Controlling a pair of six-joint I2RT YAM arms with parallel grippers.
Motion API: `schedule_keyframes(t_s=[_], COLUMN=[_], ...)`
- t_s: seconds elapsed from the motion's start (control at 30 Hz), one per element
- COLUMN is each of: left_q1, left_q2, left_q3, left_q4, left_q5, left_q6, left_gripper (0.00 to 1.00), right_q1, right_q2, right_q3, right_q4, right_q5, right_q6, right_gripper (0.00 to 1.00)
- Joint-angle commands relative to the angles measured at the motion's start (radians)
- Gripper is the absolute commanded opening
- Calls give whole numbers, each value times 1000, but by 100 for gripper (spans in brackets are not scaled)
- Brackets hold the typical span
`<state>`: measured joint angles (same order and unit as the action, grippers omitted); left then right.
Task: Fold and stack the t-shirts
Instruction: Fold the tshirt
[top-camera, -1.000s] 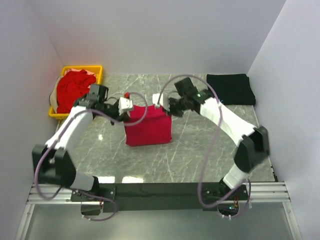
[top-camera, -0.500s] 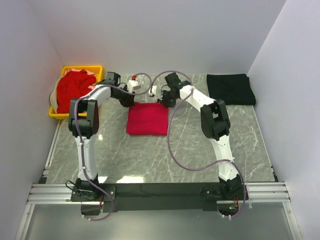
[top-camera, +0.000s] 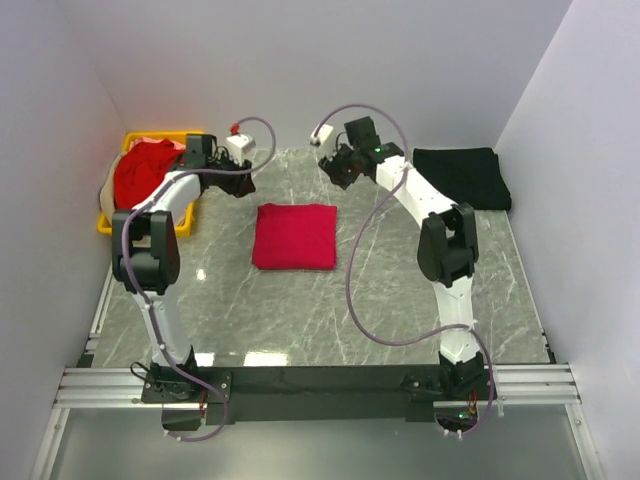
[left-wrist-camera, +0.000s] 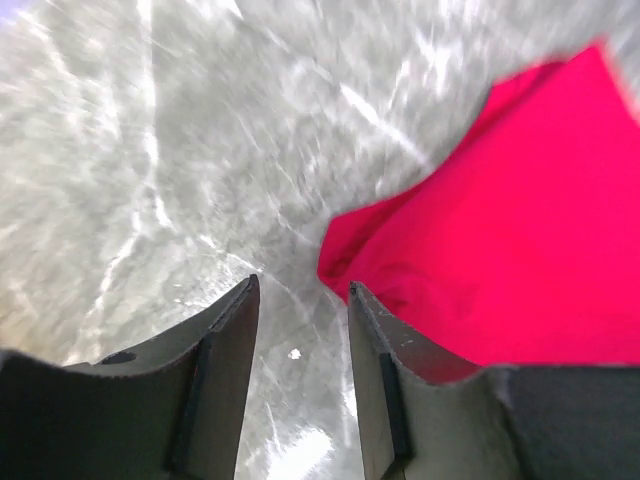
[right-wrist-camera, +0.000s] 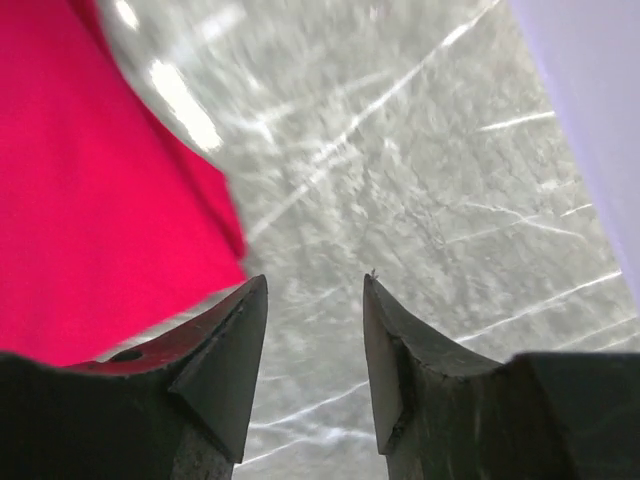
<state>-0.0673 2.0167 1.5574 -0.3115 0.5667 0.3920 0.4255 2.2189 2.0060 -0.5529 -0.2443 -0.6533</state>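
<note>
A: First entry, far left of the overhead frame?

B: Yellow plastic basket (top-camera: 196, 137), upper left, by the wall. Contents: a loose heap of red cloth t-shirts (top-camera: 140, 185), unfolded, rising above the rim.

A: Next along?

B: Left fingers (left-wrist-camera: 225, 345), dark and wedge-shaped. In the overhead frame they sit just right of the basket, up and left of the folded shirt's upper-left corner. State: spread, with only bare stone showing in the gap, pinching nothing.

A: Centre?

B: One bright red cloth t-shirt (top-camera: 294, 236), folded to a near-square. It lies flat on the grey marbled surface (top-camera: 400, 290), mid-frame and slightly left. One corner shows at the right of the left wrist frame, and an edge shows at the left of the right wrist frame.

A: Then?

B: Right fingers (right-wrist-camera: 400, 350), upper centre of the overhead frame, up and right of the folded shirt's upper-right corner and apart from it. State: parted, nothing between them.

A: Far right?

B: One black cloth t-shirt (top-camera: 462, 178), folded into a flat rectangle, upper right, well apart from the red square.
</note>
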Motion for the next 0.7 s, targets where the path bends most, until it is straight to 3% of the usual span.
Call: schedule_keyframes(t_s=[0.0,0.03,0.13,0.27,0.4,0.57,0.67], left_q1=[14,11,-9,-42,-29,29,47], left_q2=[-88,-93,-89,-49,71,178,247], left_q3=[-25,-36,-100,-190,-180,-133,-100], left_q4=[36,29,98,264,357,428,434], left_q5=[51,155,279,308,256,206,211], left_q6=[-180,-209,-384,-652,-781,-899,-924], left_gripper=[46,45,42,38,35,36,36], right_q1=[-2,-2,-1,-2,-2,-8,-37], right_q2=[-103,-105,-102,-99,-25,85,172], right_q3=[62,57,-16,-151,-162,-176,-104], right_q4=[-83,-131,-128,-3,27,96,78], right_q5=[-137,-183,-378,-510,-602,-590,-532], right_q6=[225,257,421,593,652,754,785], right_gripper=[47,46,43,42,41,41,41])
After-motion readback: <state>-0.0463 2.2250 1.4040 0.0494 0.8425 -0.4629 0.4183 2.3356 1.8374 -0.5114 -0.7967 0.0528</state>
